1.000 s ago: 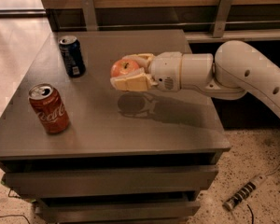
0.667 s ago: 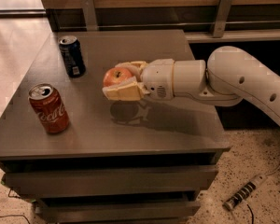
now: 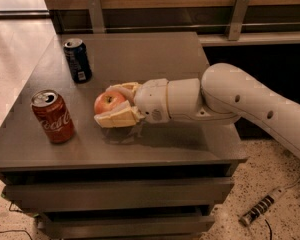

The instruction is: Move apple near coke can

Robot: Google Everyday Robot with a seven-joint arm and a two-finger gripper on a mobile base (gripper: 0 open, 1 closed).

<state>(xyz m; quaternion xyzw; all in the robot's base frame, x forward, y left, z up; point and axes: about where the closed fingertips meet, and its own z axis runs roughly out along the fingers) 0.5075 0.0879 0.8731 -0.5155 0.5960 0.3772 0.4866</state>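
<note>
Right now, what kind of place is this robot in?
Likely an office or lab: a grey drawer cabinet on speckled floor, a power strip lying beside it. The gripper holds the apple just above the cabinet top.

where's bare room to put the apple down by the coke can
Bare strip between the coke can and the gripper, which holds the apple mid-table. Far right corner is bare too. The blue can crowds far left.

One cam, high at front of table [image 3: 150,54], looks down fairly close; gripper [image 3: 105,105] w/ apple [image 3: 110,101] mid-frame.
</note>
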